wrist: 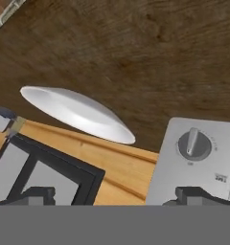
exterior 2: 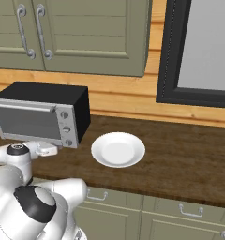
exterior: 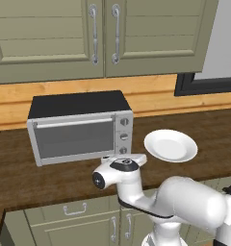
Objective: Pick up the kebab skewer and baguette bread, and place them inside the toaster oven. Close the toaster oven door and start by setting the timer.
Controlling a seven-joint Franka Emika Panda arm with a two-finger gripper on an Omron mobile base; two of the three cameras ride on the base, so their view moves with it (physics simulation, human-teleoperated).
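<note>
Two dark fingers [wrist: 38,195] rise at the bottom of my hand view, spread as wide as they go, with nothing between them. The gripper [wrist: 114,196] looks along the dark wooden bench [wrist: 136,52], the view rolled over. In my left base view the hand [exterior: 121,166] hangs just in front of the toaster oven's [exterior: 79,126] lower right corner, near its column of three round knobs [exterior: 123,136]. One of those knobs [wrist: 194,144] sits close ahead of the right finger in the hand view, on the silver panel. The toaster oven door [exterior: 73,139] stands shut, its bar handle [exterior: 71,123] along the top edge. Just right of the oven lies a white plate [exterior: 170,145], bare on its face. I cannot find the kebab skewer or the baguette bread on the bench or plate. Behind runs a light wood backsplash [exterior: 151,93]. Above it hang olive cabinet doors [exterior: 45,36]. A black-framed window [exterior 2: 198,51] stands to the right.
</note>
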